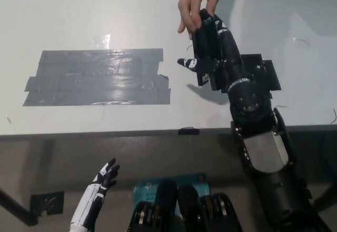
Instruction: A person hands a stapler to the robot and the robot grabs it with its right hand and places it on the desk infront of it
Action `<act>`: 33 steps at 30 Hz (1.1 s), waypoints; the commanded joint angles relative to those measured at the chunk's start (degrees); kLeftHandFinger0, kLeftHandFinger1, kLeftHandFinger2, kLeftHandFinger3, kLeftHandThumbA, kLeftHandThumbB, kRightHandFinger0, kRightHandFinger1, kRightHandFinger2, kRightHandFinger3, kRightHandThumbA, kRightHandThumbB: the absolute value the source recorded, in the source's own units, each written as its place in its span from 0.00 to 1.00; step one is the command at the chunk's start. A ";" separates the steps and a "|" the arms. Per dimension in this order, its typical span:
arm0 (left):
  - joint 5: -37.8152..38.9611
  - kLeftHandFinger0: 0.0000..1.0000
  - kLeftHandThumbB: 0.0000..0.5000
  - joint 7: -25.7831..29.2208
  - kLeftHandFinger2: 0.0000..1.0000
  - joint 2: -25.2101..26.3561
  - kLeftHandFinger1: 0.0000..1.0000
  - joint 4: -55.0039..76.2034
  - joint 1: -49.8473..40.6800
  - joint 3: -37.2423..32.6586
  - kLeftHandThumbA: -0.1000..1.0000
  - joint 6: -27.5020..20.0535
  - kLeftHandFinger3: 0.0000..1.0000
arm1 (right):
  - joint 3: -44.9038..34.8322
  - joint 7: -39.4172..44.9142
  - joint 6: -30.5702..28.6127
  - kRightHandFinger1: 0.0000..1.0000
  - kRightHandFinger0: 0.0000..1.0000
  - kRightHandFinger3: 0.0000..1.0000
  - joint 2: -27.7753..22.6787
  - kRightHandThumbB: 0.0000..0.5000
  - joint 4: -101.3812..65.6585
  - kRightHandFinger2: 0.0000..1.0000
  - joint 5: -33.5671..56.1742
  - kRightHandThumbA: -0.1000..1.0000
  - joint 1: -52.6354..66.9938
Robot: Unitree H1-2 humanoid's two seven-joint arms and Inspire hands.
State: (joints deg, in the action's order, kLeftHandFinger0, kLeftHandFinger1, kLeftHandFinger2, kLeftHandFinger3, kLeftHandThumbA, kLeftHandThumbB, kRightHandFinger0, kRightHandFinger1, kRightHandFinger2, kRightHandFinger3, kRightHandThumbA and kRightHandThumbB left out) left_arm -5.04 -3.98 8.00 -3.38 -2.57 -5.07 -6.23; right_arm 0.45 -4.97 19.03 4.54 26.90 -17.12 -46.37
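I'm closing my right hand (213,58) on the stapler (202,34) at upper center—grip seemingly partial—it's stiff, smooth, slippery—taking mid-body.

Lab: tape-marked white desk (79,16)
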 commanded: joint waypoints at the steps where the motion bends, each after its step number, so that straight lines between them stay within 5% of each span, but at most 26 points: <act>1: 1.05 1.00 0.96 -1.04 1.00 0.76 1.00 2.05 0.56 0.55 1.00 -0.94 1.00 | -1.35 -5.32 3.33 0.13 0.02 0.33 1.06 0.50 3.30 0.35 0.08 0.14 -3.92; 2: 0.89 1.00 0.96 -1.03 1.00 0.73 1.00 2.45 0.67 0.52 1.00 -0.49 1.00 | -1.82 -6.13 1.28 0.12 0.00 0.29 1.07 0.45 4.68 0.42 0.67 0.01 -3.11; 3: 0.86 1.00 0.97 -1.04 1.00 0.73 1.00 2.54 0.73 0.52 1.00 -0.37 1.00 | -1.77 -6.38 0.92 0.14 0.00 0.34 1.05 0.44 5.02 0.49 0.60 0.00 -2.95; 4: 0.86 1.00 0.97 -1.09 1.00 0.75 1.00 2.68 0.80 0.52 1.00 -0.21 1.00 | -1.66 -6.58 0.33 0.21 0.00 0.50 1.02 0.41 5.50 0.62 0.58 0.00 -2.54; 9: 0.60 0.98 0.93 -1.03 1.00 0.92 1.00 2.70 1.18 0.58 1.00 -0.06 1.00 | -1.19 -5.57 -0.24 0.43 0.01 0.76 1.17 0.33 4.32 0.81 1.53 0.00 -0.56; 24: 0.21 0.94 0.88 -1.07 0.93 1.13 0.99 1.42 1.87 0.39 1.00 -1.23 0.97 | 2.38 -2.18 2.91 0.53 0.03 0.88 1.24 0.25 -6.25 0.86 0.96 0.00 1.52; 33: -0.14 0.93 0.89 -1.44 0.93 1.86 0.98 2.28 2.27 0.06 1.00 -0.04 0.96 | 10.13 7.06 7.64 0.56 0.10 0.91 -4.21 0.22 -12.59 0.89 0.71 0.00 1.27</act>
State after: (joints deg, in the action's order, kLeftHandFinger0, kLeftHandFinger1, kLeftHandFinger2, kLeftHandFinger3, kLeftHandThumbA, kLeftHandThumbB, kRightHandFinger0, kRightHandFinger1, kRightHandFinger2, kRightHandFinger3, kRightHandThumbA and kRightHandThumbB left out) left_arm -5.24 -4.19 8.88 -2.49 -0.98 -5.05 -5.96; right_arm 7.91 -3.46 23.74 2.54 18.30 -16.20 -42.55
